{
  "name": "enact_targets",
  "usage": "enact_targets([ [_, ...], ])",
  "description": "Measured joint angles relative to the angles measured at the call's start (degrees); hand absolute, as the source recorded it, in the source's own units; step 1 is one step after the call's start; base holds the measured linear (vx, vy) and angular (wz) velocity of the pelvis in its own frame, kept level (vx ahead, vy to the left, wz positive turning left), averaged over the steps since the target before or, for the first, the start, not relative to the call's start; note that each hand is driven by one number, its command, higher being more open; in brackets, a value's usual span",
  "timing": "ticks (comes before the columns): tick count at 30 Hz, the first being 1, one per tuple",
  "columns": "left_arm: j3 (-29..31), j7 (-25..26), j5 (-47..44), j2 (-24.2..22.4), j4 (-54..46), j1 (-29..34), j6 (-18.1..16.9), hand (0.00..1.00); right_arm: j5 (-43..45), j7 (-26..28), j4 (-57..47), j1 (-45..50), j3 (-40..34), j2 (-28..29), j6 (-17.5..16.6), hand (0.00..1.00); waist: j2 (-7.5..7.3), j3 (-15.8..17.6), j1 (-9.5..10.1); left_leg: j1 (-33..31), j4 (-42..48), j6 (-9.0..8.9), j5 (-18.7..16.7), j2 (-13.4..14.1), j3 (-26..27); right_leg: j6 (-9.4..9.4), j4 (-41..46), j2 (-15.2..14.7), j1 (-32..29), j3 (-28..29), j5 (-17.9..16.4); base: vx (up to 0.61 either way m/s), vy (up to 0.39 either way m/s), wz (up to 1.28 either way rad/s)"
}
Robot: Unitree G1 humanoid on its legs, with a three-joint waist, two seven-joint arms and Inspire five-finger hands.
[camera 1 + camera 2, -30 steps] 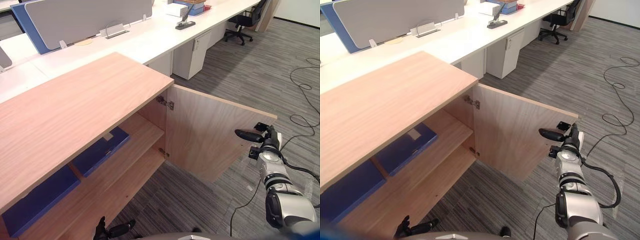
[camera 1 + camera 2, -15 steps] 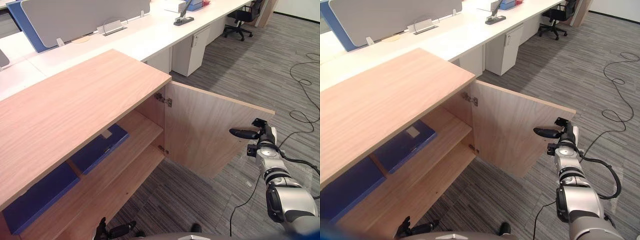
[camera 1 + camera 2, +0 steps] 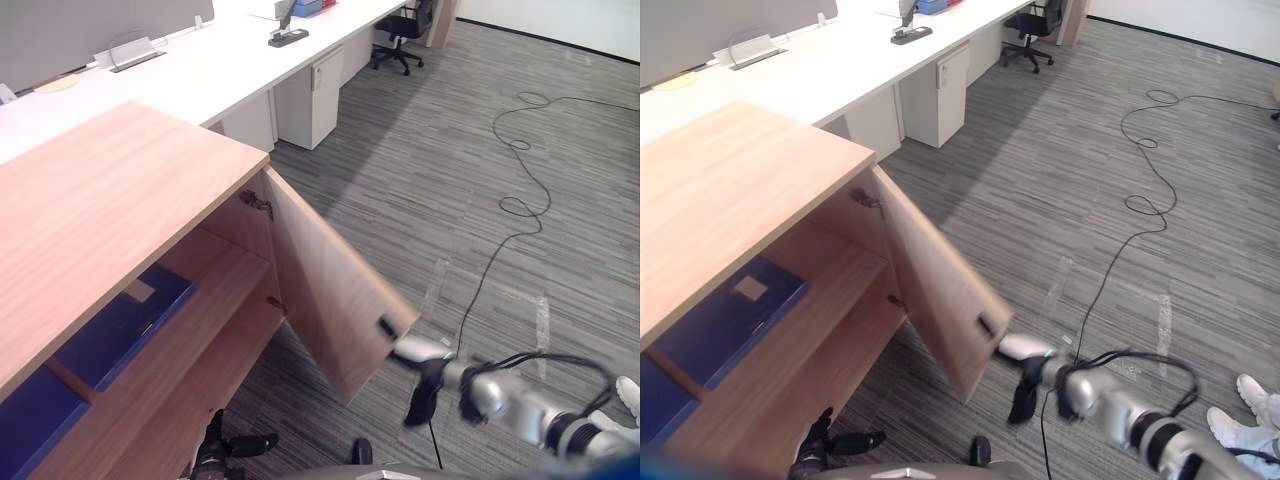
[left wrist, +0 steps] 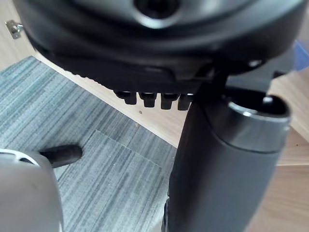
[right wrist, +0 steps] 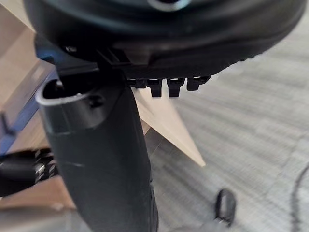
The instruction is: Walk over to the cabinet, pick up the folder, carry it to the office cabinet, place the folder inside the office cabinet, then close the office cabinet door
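Observation:
The wooden office cabinet [image 3: 110, 200] stands at the left with its door [image 3: 320, 290] swung partway round, neither wide open nor closed. Two blue folders lie flat on the upper shelf inside, one [image 3: 120, 325] towards the middle and another [image 3: 20, 420] at the far left. My right hand [image 3: 422, 385] is at the door's outer top corner beside its small dark handle [image 3: 386, 328], fingers straight and holding nothing. The door's edge [image 5: 169, 125] shows past the hand in the right wrist view. My left hand [image 3: 225, 447] hangs open well above the floor in front of the cabinet.
Long white desks [image 3: 200, 70] run behind the cabinet, with a white drawer pedestal [image 3: 310, 95] under them and a black office chair [image 3: 400, 30] further back. Grey striped carpet [image 3: 470, 120] stretches to the right. A person's white shoes [image 3: 1250, 410] stand at the lower right.
The camera has turned to the right. The door has swung from wide open partway towards the cabinet, and my right hand has moved left to its upper outer corner.

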Motion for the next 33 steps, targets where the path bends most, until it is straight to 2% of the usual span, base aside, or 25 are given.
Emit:
enact_targets([
  [4, 0.10, 0.27, 0.04, -0.36, 0.13, -0.06, 0.00, 1.00, -2.33, 1.23, 0.03, 2.82, 2.20, 5.92, -3.50, 1.00, 0.73, -0.44, 0.29, -0.02, -0.04, -0.02, -0.01, 0.04, 0.03, -0.14, 0.12, 0.05, -0.03, 0.05, -0.09, 0.00, 0.000, 0.00],
  [10, 1.11, 1.60, -0.02, 1.33, 0.58, 0.41, -0.07, 1.00, -6.46, -0.32, 4.34, 3.15, 0.87, 9.68, -3.05, 1.00, -0.93, -1.49, 0.70, 0.52, 0.70, -0.14, -0.69, -0.53, 1.77, 0.16, 0.16, -0.36, -0.18, 1.80, 0.46, -0.03, 0.038, -0.13],
  [14, 1.07, 0.96, 0.00, 2.08, 1.30, 0.47, -0.05, 1.00, -8.75, -0.67, 6.50, 4.44, 0.53, 10.39, -2.54, 1.00, -0.89, -1.46, 0.53, 0.78, 1.46, -0.10, -1.32, -0.92, 2.99, 0.40, -0.31, -0.65, -0.18, 3.14, 1.15, -0.05, 0.041, -0.18],
  [19, 0.92, 0.67, 0.01, 0.62, 1.31, 0.30, -0.04, 1.00, -10.84, -1.22, 10.65, 5.60, -1.65, 13.49, -2.24, 1.00, -0.63, -1.42, 0.70, 0.55, 1.57, -0.10, -1.31, -0.95, 2.53, 0.44, -0.74, -0.78, 0.07, 2.65, 1.32, -0.05, 0.011, 0.05],
  [22, 0.69, 0.54, 0.01, 0.26, 1.30, -0.25, -0.04, 1.00, -10.87, -2.28, 16.66, 5.75, -4.19, 16.65, -1.86, 1.00, -0.47, -1.53, 0.74, -0.97, 2.11, -0.04, -1.25, -1.06, 0.17, 0.47, -0.97, -1.25, 0.28, 0.57, 1.18, -0.04, -0.004, 0.37],
  [27, 0.36, 0.77, -0.01, -1.22, 0.71, -0.64, -0.05, 1.00, -11.34, -5.31, 30.15, 5.27, -12.42, 24.18, 2.00, 1.00, -0.07, -1.62, 1.88, -3.39, 2.70, 0.18, -0.70, -1.49, -5.49, 0.72, -0.98, -2.20, 1.59, -4.77, 0.09, -0.03, -0.007, 0.58],
  [30, -0.08, 1.10, -0.18, -2.73, -0.80, 0.14, -0.09, 1.00, -10.69, -8.35, 35.86, 5.10, -20.57, 27.21, 4.40, 1.00, 0.18, -1.53, 2.61, -4.79, 2.23, 0.34, 0.34, -2.22, -10.65, 1.02, -0.88, -3.03, 3.12, -9.88, -1.06, -0.02, -0.003, 0.88],
  [31, -0.81, 1.35, -0.19, -2.95, -1.94, 0.45, -0.23, 1.00, -9.61, -10.45, 38.40, 5.06, -24.99, 28.64, 5.89, 1.00, 0.27, -1.52, 3.51, -5.39, 1.74, 0.35, 1.00, -2.45, -12.83, 1.12, -0.70, -3.23, 3.59, -11.97, -1.60, 0.00, -0.008, 0.82],
  [33, -0.97, 1.51, -0.31, -3.43, -3.31, 1.16, -0.38, 1.00, -7.35, -12.03, 40.37, 4.62, -28.78, 29.65, 7.50, 1.00, 0.68, -1.22, 3.72, -5.56, 0.55, 0.37, 2.06, -2.80, -15.18, 1.28, -0.40, -3.55, 4.22, -14.37, -2.32, 0.00, -0.013, 0.69],
])
